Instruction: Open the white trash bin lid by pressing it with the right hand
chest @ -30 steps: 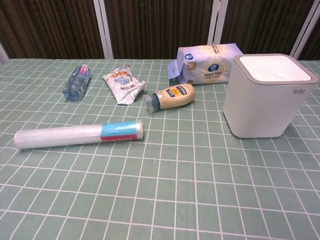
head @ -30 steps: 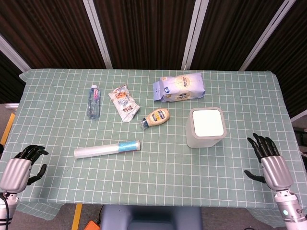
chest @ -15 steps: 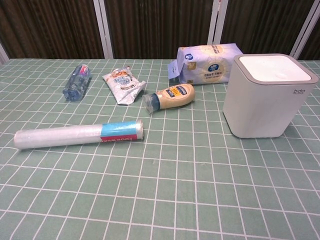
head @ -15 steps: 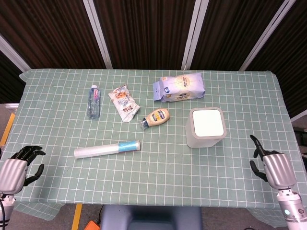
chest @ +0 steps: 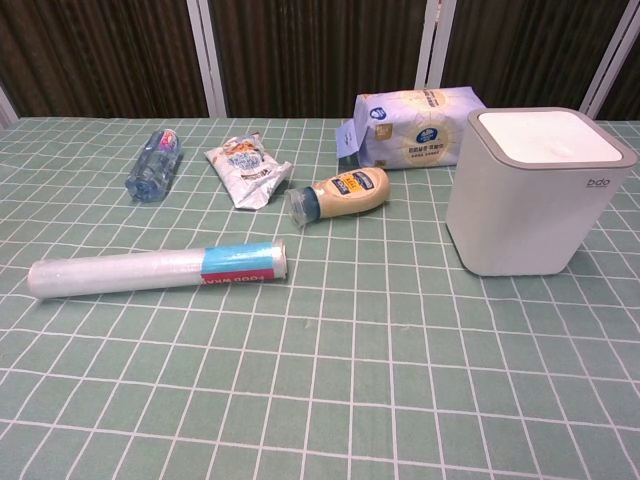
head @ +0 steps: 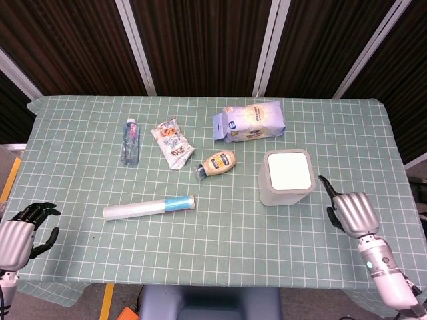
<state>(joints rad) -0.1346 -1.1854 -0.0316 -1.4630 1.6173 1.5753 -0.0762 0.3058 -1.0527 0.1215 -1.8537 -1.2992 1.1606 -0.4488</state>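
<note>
The white trash bin [head: 287,179] stands upright at the table's right centre, its flat white lid [head: 289,171] lying closed in a grey rim. The chest view shows the bin [chest: 530,200] at the right with the lid [chest: 545,133] down. My right hand [head: 350,212] hovers just right of the bin and a little nearer, back side up, holding nothing and not touching the bin. My left hand [head: 19,233] hangs at the table's near left corner, fingers apart and empty. Neither hand shows in the chest view.
On the green checked tablecloth [head: 220,247] lie a water bottle [head: 130,141], a snack packet [head: 173,144], a sauce bottle [head: 217,163], a tissue pack [head: 249,121] and a clear plastic roll [head: 149,207]. All lie left of or behind the bin.
My right hand has moved left and forward from the table's right edge toward the bin and turned its back upward. The left hand has stayed roughly in place. The lid stays closed.
</note>
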